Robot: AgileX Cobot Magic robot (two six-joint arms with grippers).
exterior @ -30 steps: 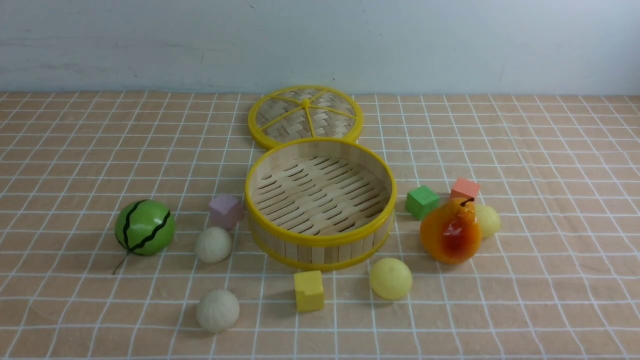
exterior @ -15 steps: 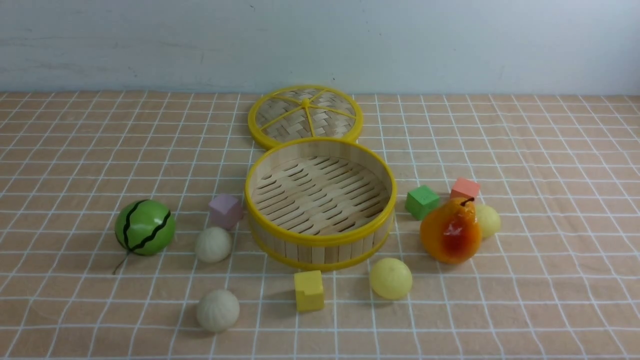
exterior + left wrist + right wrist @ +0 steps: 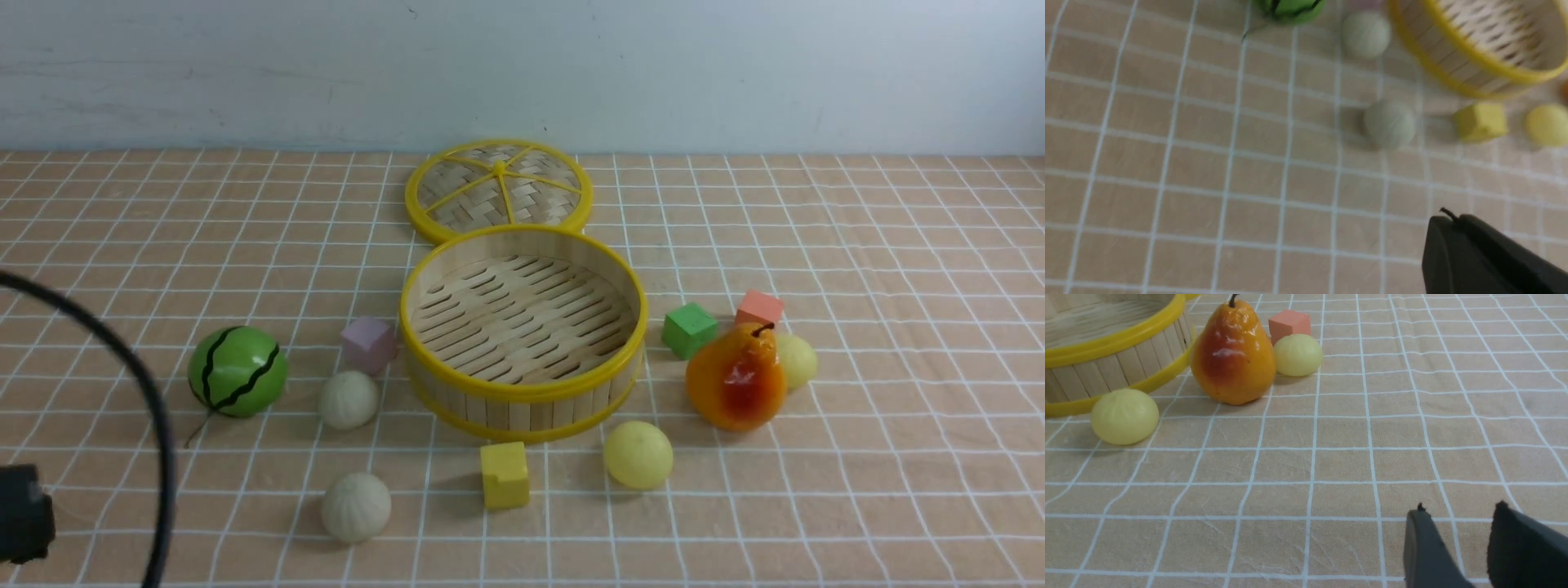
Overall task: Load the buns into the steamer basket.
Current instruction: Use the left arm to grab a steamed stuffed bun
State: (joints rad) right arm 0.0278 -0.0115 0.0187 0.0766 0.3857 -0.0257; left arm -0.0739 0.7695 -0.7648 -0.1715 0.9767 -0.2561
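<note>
Right gripper point(image 3: 1458, 516) parted, wrist view only

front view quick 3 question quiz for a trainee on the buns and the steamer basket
1. True or false: the steamer basket already holds a bun.
2. How many buns lie on the cloth outside it?
3. Which thing partly hides the far yellow bun? A) pear B) green cube C) watermelon ball

Key: 1 false, it holds nothing. 2 four: two off-white, two yellow. 3 A.
</note>
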